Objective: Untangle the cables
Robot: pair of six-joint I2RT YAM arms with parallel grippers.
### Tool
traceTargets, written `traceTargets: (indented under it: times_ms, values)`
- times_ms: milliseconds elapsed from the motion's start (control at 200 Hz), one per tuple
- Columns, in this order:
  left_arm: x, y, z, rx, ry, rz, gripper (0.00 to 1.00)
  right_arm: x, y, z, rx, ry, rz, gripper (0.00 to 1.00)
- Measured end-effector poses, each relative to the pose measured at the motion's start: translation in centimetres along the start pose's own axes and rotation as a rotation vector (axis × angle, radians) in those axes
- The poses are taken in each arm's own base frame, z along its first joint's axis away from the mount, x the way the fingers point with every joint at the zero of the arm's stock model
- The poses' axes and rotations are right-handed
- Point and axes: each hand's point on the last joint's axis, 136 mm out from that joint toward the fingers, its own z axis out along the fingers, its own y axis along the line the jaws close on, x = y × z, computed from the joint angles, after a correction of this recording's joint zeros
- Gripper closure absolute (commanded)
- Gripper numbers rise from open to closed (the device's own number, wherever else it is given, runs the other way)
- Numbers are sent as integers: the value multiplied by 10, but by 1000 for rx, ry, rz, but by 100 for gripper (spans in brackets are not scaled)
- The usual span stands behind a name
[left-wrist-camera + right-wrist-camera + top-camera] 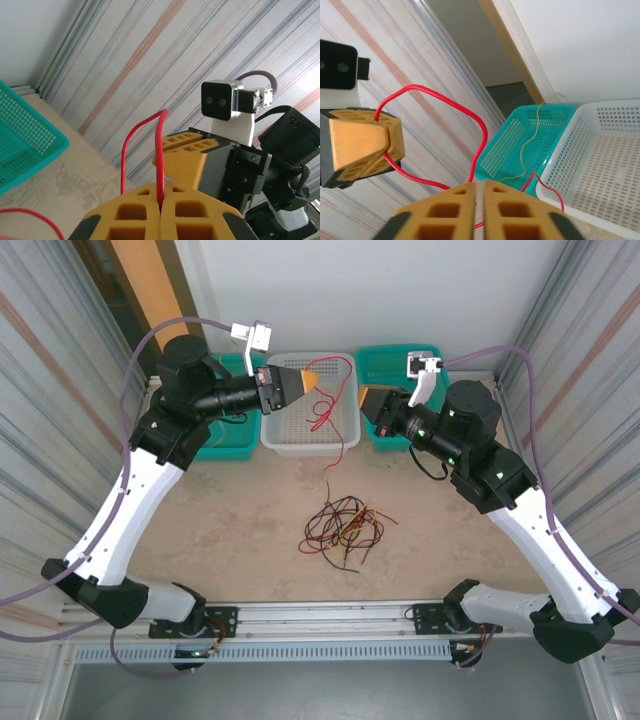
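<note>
A sandy beige table (250, 490) spreads across the top view, with a white basket (290, 435) at its far edge. Above the basket my left hand (312, 378) is clamped on a red cable (340, 360), which arches to the right, then trails down-frame. My right hand (368, 400) is nearly closed beside it; I cannot tell whether it grips. The other cables (342, 525) lie tangled at lower centre, spread left to right.

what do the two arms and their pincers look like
The left arm and right arm have white shells, black joints and small green lights; lavender hoses trail from them. The left pincer and right pincer each have two orange-yellow blocky fingers with cut-out pockets on a black body, with a white camera bracket above.
</note>
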Motion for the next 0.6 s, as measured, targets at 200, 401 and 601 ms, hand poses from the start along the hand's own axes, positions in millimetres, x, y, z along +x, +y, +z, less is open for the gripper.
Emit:
traceTargets:
  times_ms: [200,401,601]
  values:
    - [3,3,1,-4,7,-9,100,5,-2,18,-1,38,5,33]
    - [4,3,0,-2,8,-8,100,13,-10,41,21,73,14,75]
    - [3,0,-2,1,5,-4,100,18,-14,45,31,89,16,100]
